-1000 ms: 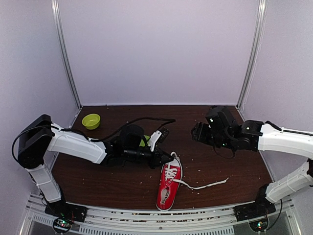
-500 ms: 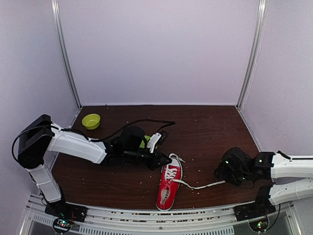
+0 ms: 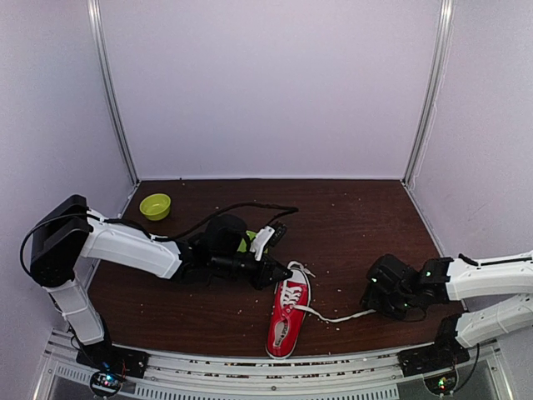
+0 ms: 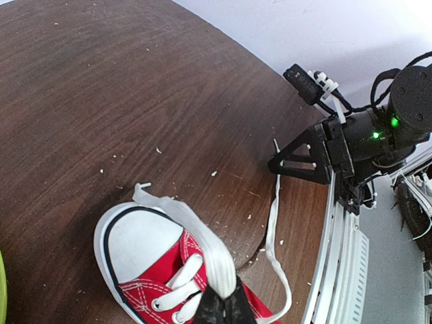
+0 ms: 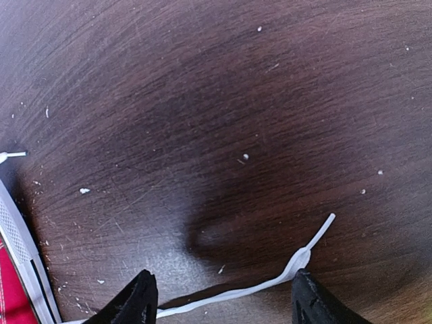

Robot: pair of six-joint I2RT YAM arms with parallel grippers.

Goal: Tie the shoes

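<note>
The red sneaker [image 3: 287, 321] lies near the table's front edge with its white toe cap [image 4: 138, 246] pointing away from the arm bases. My left gripper [image 3: 281, 272] is at the toe end, shut on a white lace [image 4: 202, 246] that loops up from the eyelets into its tips [image 4: 226, 307]. The other lace [image 3: 337, 317] trails right across the table. My right gripper [image 3: 372, 300] is low over the lace's free end. In the right wrist view it is open [image 5: 223, 304], fingers [image 5: 138, 300] either side of the lace end [image 5: 297, 260]. The shoe's sole edge shows at the left [image 5: 20, 250].
A green bowl [image 3: 155, 206] sits at the back left. A black cable [image 3: 250, 207] loops over the left arm, and a green object [image 3: 247, 242] lies partly hidden beneath it. White crumbs are scattered on the brown table [image 3: 350, 217]. The metal rail [image 4: 337, 270] runs along the front edge.
My right arm swung from the back centre down to the front right, then shifted slightly left onto the lace end. My left gripper stayed at the toe, holding its lace.
</note>
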